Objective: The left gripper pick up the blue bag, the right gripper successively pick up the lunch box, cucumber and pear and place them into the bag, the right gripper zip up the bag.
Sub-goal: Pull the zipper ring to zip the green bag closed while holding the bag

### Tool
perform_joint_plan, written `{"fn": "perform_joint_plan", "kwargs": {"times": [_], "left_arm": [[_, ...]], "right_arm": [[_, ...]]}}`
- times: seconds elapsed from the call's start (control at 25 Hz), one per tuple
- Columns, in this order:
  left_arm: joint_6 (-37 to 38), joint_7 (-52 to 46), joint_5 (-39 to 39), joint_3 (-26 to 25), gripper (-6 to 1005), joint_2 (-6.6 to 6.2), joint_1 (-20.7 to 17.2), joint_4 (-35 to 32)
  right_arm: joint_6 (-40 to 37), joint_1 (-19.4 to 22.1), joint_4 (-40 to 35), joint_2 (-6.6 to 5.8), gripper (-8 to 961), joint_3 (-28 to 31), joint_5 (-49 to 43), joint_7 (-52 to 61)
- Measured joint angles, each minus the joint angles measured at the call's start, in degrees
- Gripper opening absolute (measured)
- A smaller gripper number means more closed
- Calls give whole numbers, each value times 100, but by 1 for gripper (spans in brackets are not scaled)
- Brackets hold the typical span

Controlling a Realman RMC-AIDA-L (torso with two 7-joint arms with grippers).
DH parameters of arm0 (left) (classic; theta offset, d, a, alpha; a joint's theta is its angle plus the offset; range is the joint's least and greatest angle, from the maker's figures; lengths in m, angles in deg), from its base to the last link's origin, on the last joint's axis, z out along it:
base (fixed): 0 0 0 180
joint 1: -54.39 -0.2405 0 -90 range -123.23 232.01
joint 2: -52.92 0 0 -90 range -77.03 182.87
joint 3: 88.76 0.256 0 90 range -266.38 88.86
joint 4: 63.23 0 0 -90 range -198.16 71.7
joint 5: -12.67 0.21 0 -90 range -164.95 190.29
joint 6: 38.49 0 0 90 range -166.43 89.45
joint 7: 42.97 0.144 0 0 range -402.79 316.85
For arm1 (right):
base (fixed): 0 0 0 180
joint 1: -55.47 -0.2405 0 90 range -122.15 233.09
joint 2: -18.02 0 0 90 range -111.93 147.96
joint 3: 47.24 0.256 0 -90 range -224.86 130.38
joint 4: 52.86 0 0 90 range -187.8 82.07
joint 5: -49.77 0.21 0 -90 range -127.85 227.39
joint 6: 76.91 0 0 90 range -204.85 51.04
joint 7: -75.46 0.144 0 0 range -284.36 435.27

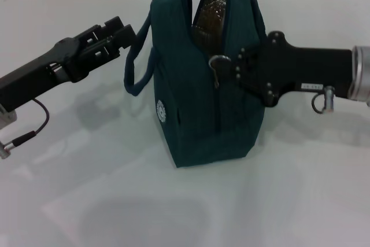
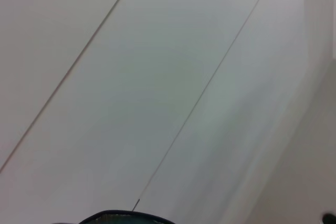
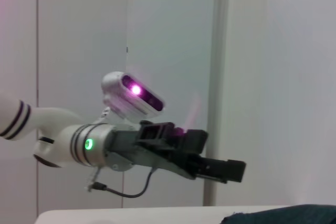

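Note:
The blue bag (image 1: 196,96) stands upright on the white table (image 1: 87,201) in the head view. Its top gapes and shows brownish-gold foil lining (image 1: 211,10). Its ring zipper pull (image 1: 218,62) hangs on the near end. My right gripper (image 1: 238,66) reaches in from the right and grips that ring. My left gripper (image 1: 128,34) hovers at the left, its tip next to the bag's loop handle (image 1: 132,76). The right wrist view shows the left gripper (image 3: 233,170) above a strip of the bag (image 3: 278,215). Lunch box, cucumber and pear are out of view.
In the left wrist view there is pale wall panelling and only a sliver of the bag (image 2: 126,216). A thin black cable (image 1: 37,122) dangles under the left arm. White table surface lies all around the bag.

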Motion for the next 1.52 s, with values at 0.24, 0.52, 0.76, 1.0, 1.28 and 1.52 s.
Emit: {"fn": "perform_joint_plan", "kwargs": {"times": [0.24, 0.52, 0.76, 1.0, 1.28, 1.52], "left_arm": [[1, 50, -2, -115, 754, -8, -69, 9], [1, 123, -5, -199, 753, -3, -140, 10], [0, 171, -6, -201, 753, -7, -117, 120], [0, 196, 13, -201, 752, -10, -136, 132], [-57, 312, 194, -192, 752, -12, -188, 135], [-257, 451, 371, -165, 751, -16, -95, 322]], "right_arm": [[171, -290, 30, 8, 12, -36, 63, -2], [468, -430, -78, -1, 12, -76, 126, -4], [602, -523, 74, 17, 12, -471, 143, -14], [933, -824, -40, -18, 12, -348, 155, -81], [967, -970, 175, 31, 12, -479, 168, -183], [981, -1261, 456, 35, 13, -742, 326, -239]]}}
